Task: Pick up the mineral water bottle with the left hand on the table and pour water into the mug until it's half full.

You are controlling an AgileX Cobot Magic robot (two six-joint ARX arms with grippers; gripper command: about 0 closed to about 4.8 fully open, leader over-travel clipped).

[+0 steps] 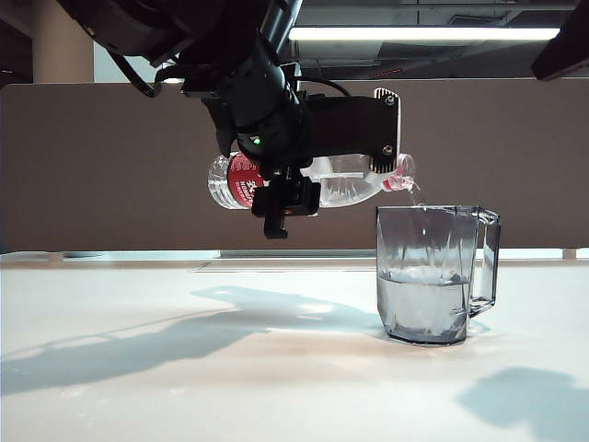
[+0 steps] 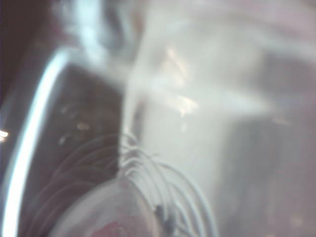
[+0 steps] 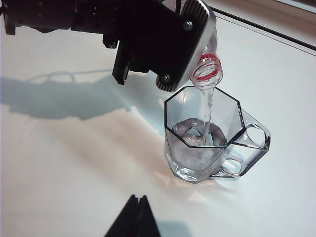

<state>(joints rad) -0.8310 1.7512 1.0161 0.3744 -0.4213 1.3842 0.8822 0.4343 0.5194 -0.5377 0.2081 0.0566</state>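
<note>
The mineral water bottle (image 1: 345,184) lies nearly level in the air, red label (image 1: 241,180) at the left and open mouth (image 3: 207,71) over the mug (image 1: 433,276). My left gripper (image 1: 373,157) is shut on the bottle's body, its grey finger plate (image 3: 197,19) beside the neck. A thin stream of water (image 3: 208,108) falls into the smoky faceted mug (image 3: 197,148), which stands on the white table (image 1: 184,387); water reaches about half its height. The left wrist view is blurred, filled by the bottle's ribbed clear wall (image 2: 148,197). My right gripper (image 3: 137,200) hangs shut above the table, short of the mug.
The mug's handle (image 3: 247,153) points away from the left arm. A brown partition wall (image 1: 110,166) runs behind the table's far edge. Arm shadows lie on the tabletop (image 3: 64,96) left of the mug.
</note>
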